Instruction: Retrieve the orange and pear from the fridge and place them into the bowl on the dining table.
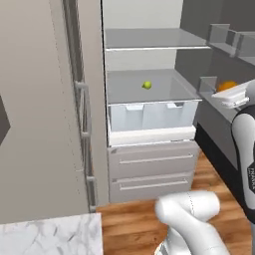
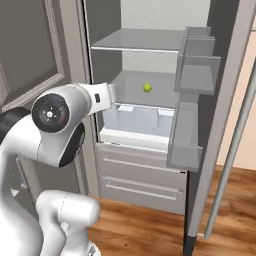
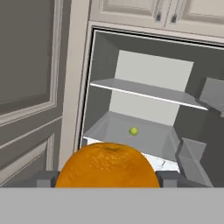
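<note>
1. The orange [image 3: 107, 165] sits between the two fingers of the gripper [image 3: 107, 178], which is clamped on it, out in front of the open fridge [image 3: 148, 83].
2. In the left base view the orange [image 1: 227, 85] shows at the right edge, beside the door bins.
3. The pear [image 1: 147, 85] lies on the grey middle shelf [image 1: 124, 92], above the clear drawers [image 1: 152, 114].
4. A marble corner [image 1: 50, 234] shows at lower left.
</note>
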Motion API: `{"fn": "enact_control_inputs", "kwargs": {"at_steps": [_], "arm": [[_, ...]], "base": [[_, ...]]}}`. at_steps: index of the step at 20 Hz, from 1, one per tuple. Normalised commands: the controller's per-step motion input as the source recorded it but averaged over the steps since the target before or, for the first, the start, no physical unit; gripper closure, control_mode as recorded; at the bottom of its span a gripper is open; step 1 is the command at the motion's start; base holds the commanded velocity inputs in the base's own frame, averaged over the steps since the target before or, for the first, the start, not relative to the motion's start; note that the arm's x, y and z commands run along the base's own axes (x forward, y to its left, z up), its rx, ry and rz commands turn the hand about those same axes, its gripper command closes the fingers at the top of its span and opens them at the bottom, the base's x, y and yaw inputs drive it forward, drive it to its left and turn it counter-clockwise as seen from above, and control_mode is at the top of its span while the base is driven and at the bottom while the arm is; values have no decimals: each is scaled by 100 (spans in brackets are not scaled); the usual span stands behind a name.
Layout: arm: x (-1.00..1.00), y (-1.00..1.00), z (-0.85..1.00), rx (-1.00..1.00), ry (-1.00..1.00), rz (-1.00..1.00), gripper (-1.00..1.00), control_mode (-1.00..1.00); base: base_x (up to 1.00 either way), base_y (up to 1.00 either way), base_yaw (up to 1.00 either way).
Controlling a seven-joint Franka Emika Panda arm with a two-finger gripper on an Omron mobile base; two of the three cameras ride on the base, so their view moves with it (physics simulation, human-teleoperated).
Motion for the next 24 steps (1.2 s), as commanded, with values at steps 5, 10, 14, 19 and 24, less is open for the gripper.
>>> {"fn": "enact_control_inputs", "kwargs": {"at_steps": [5, 10, 14, 19, 24], "arm": [[0, 0, 0, 0, 0, 0, 100, 100], [0, 0, 0, 0, 0, 0, 100, 100], [0, 0, 0, 0, 0, 0, 100, 100], [0, 0, 0, 0, 0, 0, 100, 100], [0, 0, 0, 0, 0, 0, 100, 100]], "base": [[-99, 0, -5], [-89, 0, -28], [-94, -1, -34], [-81, -1, -40], [-57, -18, -44]]}}
